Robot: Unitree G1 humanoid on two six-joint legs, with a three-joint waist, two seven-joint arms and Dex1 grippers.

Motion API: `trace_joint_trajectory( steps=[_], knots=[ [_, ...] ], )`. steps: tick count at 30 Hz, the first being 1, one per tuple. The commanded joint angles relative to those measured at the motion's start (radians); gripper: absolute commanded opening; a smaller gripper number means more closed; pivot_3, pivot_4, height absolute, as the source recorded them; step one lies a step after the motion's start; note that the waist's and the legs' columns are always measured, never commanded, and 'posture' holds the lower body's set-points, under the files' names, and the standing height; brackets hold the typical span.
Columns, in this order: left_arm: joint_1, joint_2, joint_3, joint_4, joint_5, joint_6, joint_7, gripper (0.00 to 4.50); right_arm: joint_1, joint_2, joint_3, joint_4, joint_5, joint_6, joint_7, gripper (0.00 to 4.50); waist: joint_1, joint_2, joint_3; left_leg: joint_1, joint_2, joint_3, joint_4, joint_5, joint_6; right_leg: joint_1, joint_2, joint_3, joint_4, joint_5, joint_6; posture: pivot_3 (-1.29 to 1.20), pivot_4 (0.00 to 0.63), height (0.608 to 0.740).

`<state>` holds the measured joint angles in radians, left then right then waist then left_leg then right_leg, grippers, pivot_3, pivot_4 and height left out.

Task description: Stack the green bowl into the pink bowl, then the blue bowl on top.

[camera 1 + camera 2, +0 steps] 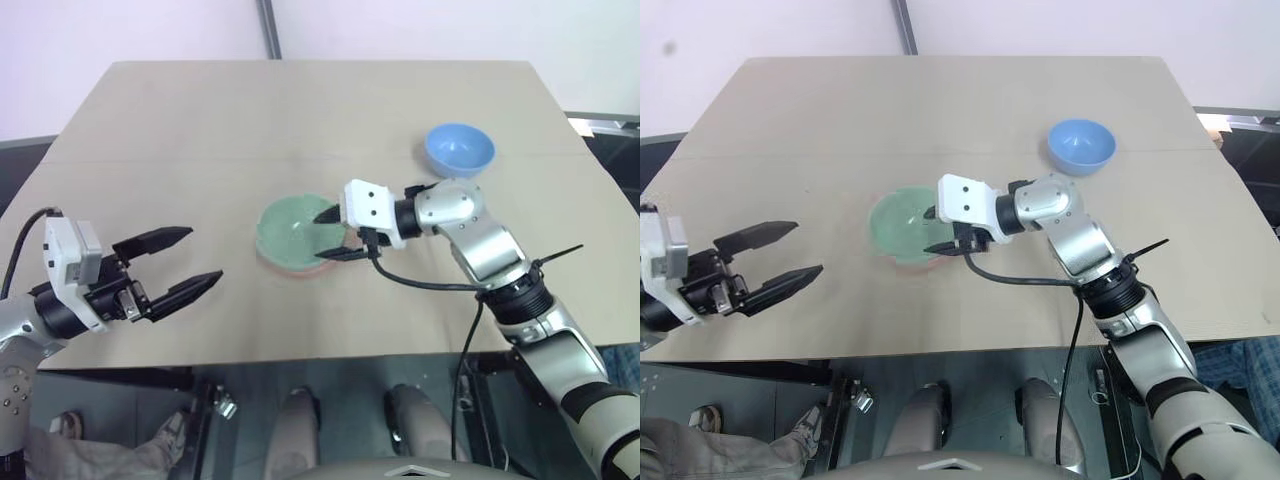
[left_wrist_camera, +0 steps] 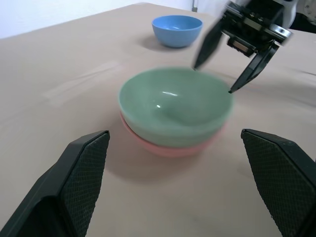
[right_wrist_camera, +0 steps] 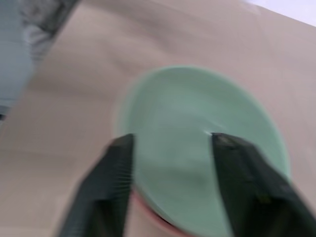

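Green bowl (image 1: 296, 229) nested in pink bowl (image 1: 318, 266); right gripper (image 1: 331, 234) released, empty; blue bowl (image 1: 458, 148) behind it, right arm nearer.

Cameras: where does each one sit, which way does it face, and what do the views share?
Head stereo pair: looks down over the table; both arms show, left gripper open, right gripper open at the green bowl, which is nested in the pink bowl.
Left wrist: faces level across the stacked bowls toward the blue bowl; own fingers show.
Right wrist: looks down onto the green bowl; own fingers show.
Shared: all show the green bowl.
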<state>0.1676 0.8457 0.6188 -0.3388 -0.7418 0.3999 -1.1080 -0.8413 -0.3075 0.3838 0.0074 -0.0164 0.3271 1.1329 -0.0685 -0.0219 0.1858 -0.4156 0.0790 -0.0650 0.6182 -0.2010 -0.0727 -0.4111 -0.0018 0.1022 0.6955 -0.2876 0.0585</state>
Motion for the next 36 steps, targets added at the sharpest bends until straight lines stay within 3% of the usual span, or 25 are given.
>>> trace_joint_trajectory(
  steps=[1,5,10,15,20,23,27,29,33,35,36],
  knots=[
    [-0.02,0.011,0.004,-0.008,0.0,-0.019,-0.004,4.5,-0.024,-0.027,-0.092,-0.084,0.045,0.033,-0.046,3.55,0.001,0.0,0.0,0.0,0.0,0.0,0.0,0.0,0.0,0.0,0.0,0.0,0.0,0.0,0.0,0.0,0.15,0.74],
    [-0.041,0.002,-0.016,-0.01,-0.001,-0.015,0.004,4.5,-0.079,-0.106,-0.199,0.06,0.017,-0.002,-0.163,3.55,0.002,0.0,0.0,-0.001,0.0,0.0,-0.001,0.0,0.0,0.0,0.0,0.0,-0.001,0.0,0.0,0.0,0.15,0.74],
    [-0.064,-0.006,-0.045,-0.013,-0.001,-0.015,0.015,4.5,-0.172,-0.183,-0.196,0.488,-0.101,-0.211,-0.321,3.55,-0.002,-0.001,0.0,0.0,0.0,0.0,0.0,0.0,0.0,0.0,0.0,0.0,-0.001,0.0,0.0,0.0,0.15,0.74],
    [-0.076,-0.011,-0.057,-0.022,-0.006,-0.01,0.026,4.5,-0.279,-0.184,-0.144,0.957,-0.209,-0.355,-0.419,3.55,-0.011,-0.001,0.0,0.0,0.0,0.003,-0.001,0.0,0.0,-0.001,0.0,0.004,-0.001,0.0,0.0,0.0,0.15,0.74],
    [-0.069,-0.014,-0.055,-0.033,-0.01,-0.008,0.034,4.5,-0.342,-0.169,-0.127,1.198,-0.267,-0.423,-0.52,3.55,-0.028,0.0,0.0,0.0,0.0,0.004,-0.003,0.0,0.0,-0.001,0.0,0.004,-0.002,0.0,0.0,0.0,0.15,0.74],
    [-0.056,-0.017,-0.044,-0.044,-0.014,-0.006,0.04,4.5,-0.365,-0.166,-0.15,1.238,-0.257,-0.451,-0.522,2.72,-0.029,0.0,0.0,0.0,0.0,0.004,-0.003,0.0,0.0,-0.001,0.0,0.004,-0.002,0.0,0.0,0.0,0.15,0.74],
    [-0.035,-0.022,-0.036,-0.056,-0.021,-0.008,0.046,4.5,-0.378,-0.17,-0.147,1.229,-0.261,-0.501,-0.505,0.79,-0.029,0.0,0.0,0.0,0.0,0.004,-0.002,0.0,0.0,-0.001,0.0,0.004,-0.001,0.0,0.0,0.0,0.15,0.74],
    [-0.029,-0.026,-0.039,-0.06,-0.021,-0.011,0.049,4.5,-0.374,-0.172,-0.143,1.209,-0.263,-0.539,-0.497,0.12,-0.03,0.0,0.0,0.0,0.0,0.004,-0.002,0.0,0.0,-0.001,0.0,0.004,0.0,0.0,0.0,0.0,0.15,0.74],
    [-0.039,-0.028,-0.054,-0.059,-0.02,-0.011,0.057,4.5,-0.344,-0.181,-0.138,1.124,-0.249,-0.629,-0.423,0.12,-0.03,0.0,0.001,0.001,0.0,0.004,-0.002,0.0,0.0,-0.001,0.0,0.004,0.0,0.0,0.0,0.0,0.15,0.74],
    [-0.042,-0.027,-0.057,-0.052,-0.018,-0.012,0.055,4.5,-0.28,-0.17,-0.18,0.929,-0.12,-0.587,-0.236,0.12,-0.028,0.0,0.001,0.001,0.0,0.003,-0.002,0.0,0.0,-0.001,0.0,0.004,0.0,0.0,0.0,0.0,0.15,0.74],
    [-0.041,-0.027,-0.057,-0.046,-0.017,-0.014,0.051,4.5,-0.218,-0.169,-0.186,0.723,-0.023,-0.495,-0.131,0.12,-0.027,0.0,0.001,0.0,0.0,0.003,-0.002,0.0,0.0,-0.001,0.0,0.004,-0.001,0.0,0.0,0.0,0.15,0.74]
  ],
)
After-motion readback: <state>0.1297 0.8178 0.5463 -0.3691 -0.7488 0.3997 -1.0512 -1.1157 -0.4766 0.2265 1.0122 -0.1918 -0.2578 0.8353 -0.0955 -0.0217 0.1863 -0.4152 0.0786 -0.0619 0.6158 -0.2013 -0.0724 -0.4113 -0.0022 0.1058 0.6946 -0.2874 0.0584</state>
